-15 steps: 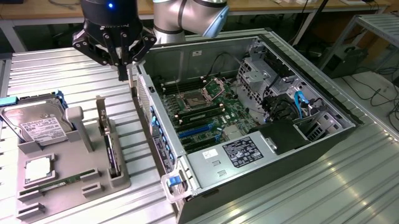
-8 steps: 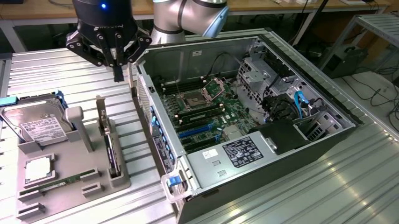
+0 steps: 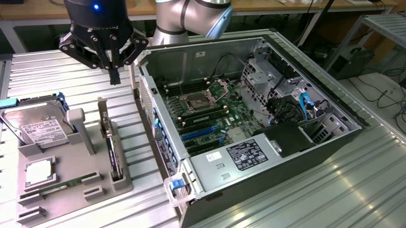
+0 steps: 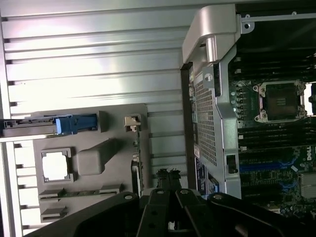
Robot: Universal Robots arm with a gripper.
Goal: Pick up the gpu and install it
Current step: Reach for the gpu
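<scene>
**Ana:** Where is the claw [image 3: 115, 80] at this moment?

**Ben:** Upper left of the exterior frame. It hangs over the ribbed desk [image 3: 355, 190], above the gap between the grey tray [image 3: 79, 164] and the open computer case [image 3: 171, 61]. Its fingers are pressed together and carry nothing.

**Ana:** And the gpu?

**Ben:** The gpu [image 3: 113, 147] is in the lower left of the frame. It stands on its long edge in a slot along the side of the tray nearest the case, black card and pale bracket both showing. It is well apart from the claw and untouched.

**Ana:** So the step in hand is the reach. How would you do it well?

**Ben:** As I judge it, the fingers must spread before they go down, because pressed together they would only knock the card's top edge. I would turn the jaws across the card's thickness so the pads meet its flat faces. I would also centre them along its length, so it lifts level. The descent should be straight, since a sideways push could wedge the card in its slot.

**Ana:** Any hazards?

**Ben:** The hard drive [image 3: 39, 127] sits at the tray's far left, well clear. The case wall, just beside the card, matters more. In the wrist view the card is only a thin dark line, so I can't quite tell how much of its edge stands free of the holder.
</scene>
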